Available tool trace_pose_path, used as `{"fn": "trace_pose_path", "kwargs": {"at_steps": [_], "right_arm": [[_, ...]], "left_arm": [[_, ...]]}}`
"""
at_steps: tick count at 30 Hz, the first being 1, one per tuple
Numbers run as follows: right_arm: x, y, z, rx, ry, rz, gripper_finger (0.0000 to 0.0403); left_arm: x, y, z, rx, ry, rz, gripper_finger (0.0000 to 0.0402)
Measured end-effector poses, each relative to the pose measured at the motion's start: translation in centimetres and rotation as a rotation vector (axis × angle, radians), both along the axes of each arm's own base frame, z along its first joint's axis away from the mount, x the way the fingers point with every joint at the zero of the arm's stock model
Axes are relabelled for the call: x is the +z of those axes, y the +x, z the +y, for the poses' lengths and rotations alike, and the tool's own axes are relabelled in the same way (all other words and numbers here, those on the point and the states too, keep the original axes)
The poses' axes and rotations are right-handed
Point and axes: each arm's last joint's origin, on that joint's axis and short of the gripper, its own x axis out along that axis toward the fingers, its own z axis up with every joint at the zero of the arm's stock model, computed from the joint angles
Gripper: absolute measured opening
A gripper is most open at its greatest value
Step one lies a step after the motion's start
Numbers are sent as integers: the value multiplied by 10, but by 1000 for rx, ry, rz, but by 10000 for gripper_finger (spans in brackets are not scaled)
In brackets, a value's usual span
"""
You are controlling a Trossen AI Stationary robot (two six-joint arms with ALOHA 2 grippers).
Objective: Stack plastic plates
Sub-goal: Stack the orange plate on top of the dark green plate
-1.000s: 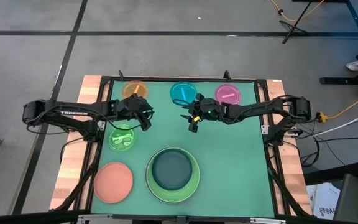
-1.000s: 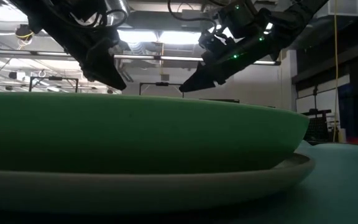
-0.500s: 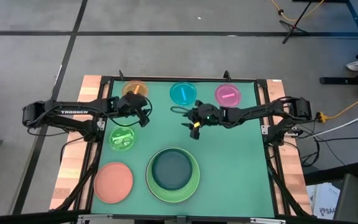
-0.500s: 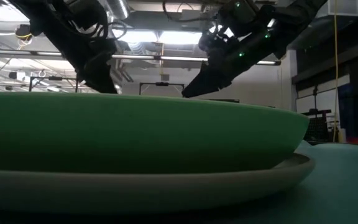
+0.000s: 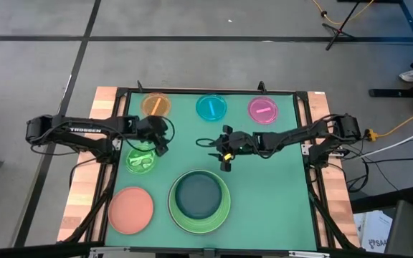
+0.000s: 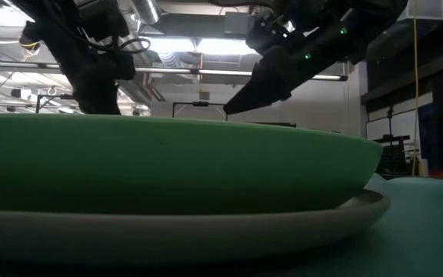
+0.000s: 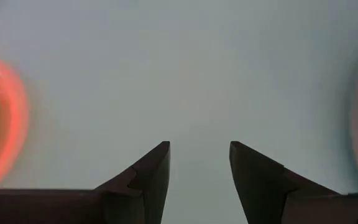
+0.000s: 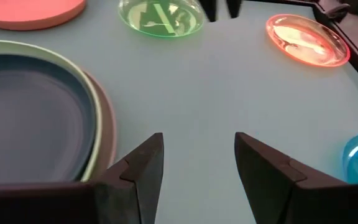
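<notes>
In the high view the large grey-white plate carries the light green plate (image 5: 225, 208) and the dark teal plate (image 5: 198, 196), near the table's near edge. The salmon plate (image 5: 131, 209) lies flat to the stack's left. The translucent green plate (image 5: 143, 159) lies flat farther back. The orange (image 5: 155, 105), cyan (image 5: 211, 107) and magenta (image 5: 262, 110) plates lie in a row along the far edge. My left gripper (image 5: 159, 145) hangs open between the orange and translucent green plates. My right gripper (image 5: 224, 161) hangs open just beyond the stack's far rim (image 8: 95, 118).
The green table mat (image 5: 264, 179) lies bare to the right of the stack. A dark frame and wooden side strips (image 5: 84, 179) border the table. In the low view the stack's green plate (image 6: 168, 161) fills the foreground, and both arms stand above and behind it.
My right gripper has moved from beside the cyan plate toward the near edge, down toward the stack, staying open. My left gripper has drawn back a little toward the table's left, toward the translucent green plate. No plate has moved.
</notes>
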Motion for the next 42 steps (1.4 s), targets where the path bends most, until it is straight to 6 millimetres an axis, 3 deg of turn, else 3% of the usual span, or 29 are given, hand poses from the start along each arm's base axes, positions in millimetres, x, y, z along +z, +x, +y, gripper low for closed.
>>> {"fn": "trace_pose_path", "kwargs": {"at_steps": [9, 16, 30, 42], "right_arm": [[-1, -1, 16, 45, -2, 6, 186], [-2, -2, 17, 46, 1, 19, 186], [0, -1, 17, 62, -19, -3, 186], [0, -1, 17, 62, -19, -3, 186]], "left_arm": [[-2, 1, -50, -222, -281, 13, 160], [-8, -14, -84, -269, -401, 162, 160], [-12, -44, -129, -389, -386, 335, 160], [-36, -48, -152, -430, -244, 465, 160]]}}
